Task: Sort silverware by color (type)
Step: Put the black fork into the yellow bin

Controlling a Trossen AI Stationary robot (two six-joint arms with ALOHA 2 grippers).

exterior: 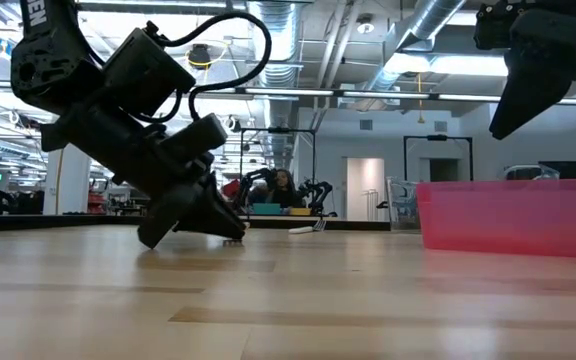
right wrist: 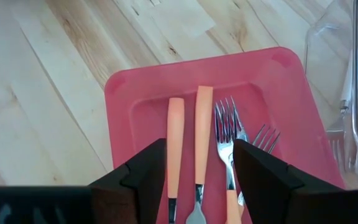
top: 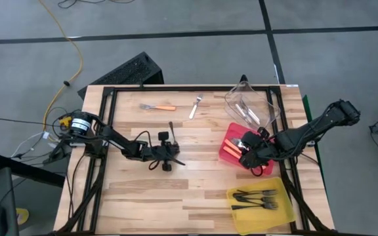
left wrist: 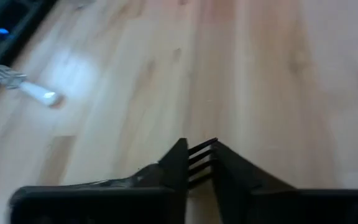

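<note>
I count three bins: one red bin (top: 233,131), one yellow bin (top: 284,211), one clear bin (top: 275,105). Loose on the table (top: 136,196): one orange-handled fork (top: 158,107), one pale fork (top: 195,107), one black fork (top: 171,128). Contents of the bins cannot be counted reliably.

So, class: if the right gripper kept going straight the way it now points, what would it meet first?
The right gripper hangs open, pointing down into the red bin. It would probably first meet the orange-handled silverware lying there, just between its fingers; depth is hard to judge.
</note>
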